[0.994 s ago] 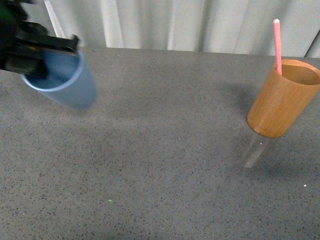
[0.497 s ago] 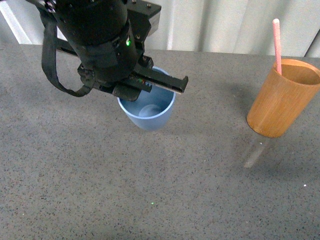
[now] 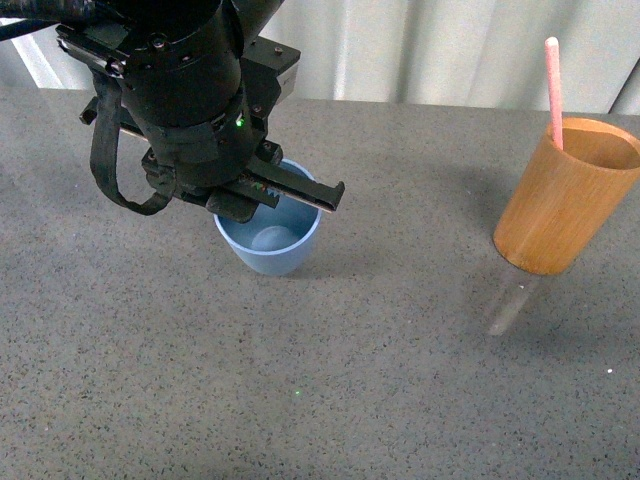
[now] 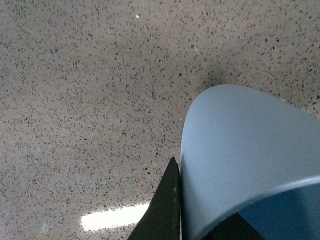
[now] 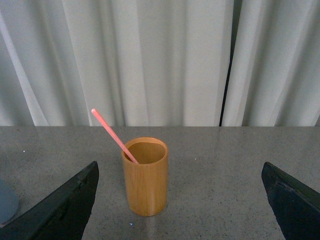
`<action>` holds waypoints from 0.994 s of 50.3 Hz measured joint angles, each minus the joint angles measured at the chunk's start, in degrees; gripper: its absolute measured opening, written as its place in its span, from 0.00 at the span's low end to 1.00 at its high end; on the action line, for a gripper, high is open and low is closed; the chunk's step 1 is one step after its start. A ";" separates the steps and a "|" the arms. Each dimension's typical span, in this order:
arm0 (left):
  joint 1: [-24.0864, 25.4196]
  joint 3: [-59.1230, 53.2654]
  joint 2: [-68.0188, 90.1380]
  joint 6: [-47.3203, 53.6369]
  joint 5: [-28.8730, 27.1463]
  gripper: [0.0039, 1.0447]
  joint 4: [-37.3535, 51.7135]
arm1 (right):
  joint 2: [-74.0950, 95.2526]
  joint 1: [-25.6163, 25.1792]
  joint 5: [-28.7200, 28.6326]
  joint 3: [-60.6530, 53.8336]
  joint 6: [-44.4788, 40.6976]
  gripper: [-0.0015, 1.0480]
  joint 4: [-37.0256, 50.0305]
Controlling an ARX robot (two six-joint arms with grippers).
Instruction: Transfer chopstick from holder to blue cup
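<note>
The blue cup (image 3: 270, 244) is held tilted over the grey table, left of centre. My left gripper (image 3: 262, 192) is over it, shut on its rim; the left wrist view shows one black finger (image 4: 166, 210) pressed against the cup's wall (image 4: 235, 160). The brown wooden holder (image 3: 563, 197) stands at the right with the pink chopstick (image 3: 553, 88) sticking up out of it. In the right wrist view the holder (image 5: 145, 176) and the leaning chopstick (image 5: 112, 133) stand ahead between the wide-open fingers of my right gripper (image 5: 181, 200), well short of it. The right arm is out of the front view.
The speckled grey table (image 3: 400, 380) runs to a white curtain (image 3: 430, 45) along its far edge. A corner of the blue cup (image 5: 6, 202) shows at the edge of the right wrist view.
My left arm has carried the blue cup in from the far left to left of centre, then drawn it slightly back left and lower. The holder and chopstick have not moved.
</note>
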 joint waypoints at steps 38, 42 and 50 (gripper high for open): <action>1.25 -2.56 0.26 1.16 -1.51 0.29 0.37 | 0.00 0.00 0.00 0.00 0.00 0.90 0.00; 1.25 -2.56 0.26 1.18 -1.53 0.40 0.37 | 0.00 0.00 0.00 0.00 0.00 0.90 0.00; 1.27 -2.56 0.26 1.20 -1.53 0.60 0.37 | 0.00 0.00 0.00 -0.02 0.00 0.90 0.00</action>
